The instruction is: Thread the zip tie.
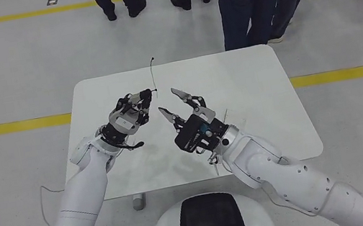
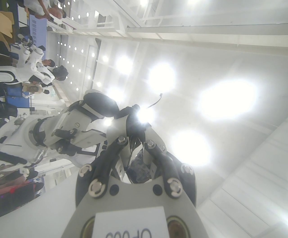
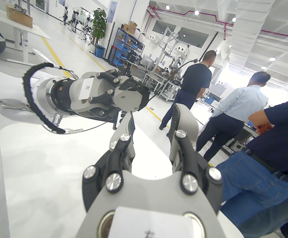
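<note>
Zip tie [image 1: 153, 74]: thin black plastic strip, slightly curved, with a small blocky head at its free end. It is sticking up out of the left claw [image 1: 147, 95], above the far half of the table [image 1: 254, 107].

Left claw: grey metal fingers, dark linkage bars, bright round rivets. The fingers are pinching together on the tie's lower end. Ceiling glare is washing out the pinch point in the left wrist view, and the strip's tail is hiding between the fingers. The white forearm is angling in from the near left side, with the wrist raised and the claw tipping up toward the ceiling.

Right claw [image 1: 167, 99]: same build, with ribbed black pads on the inner faces. Its fingers are standing wide apart, gripping nothing. It is hovering just beside the left claw without touching it, its opening turned that way.

Table: white, smooth, with rounded corners.
</note>
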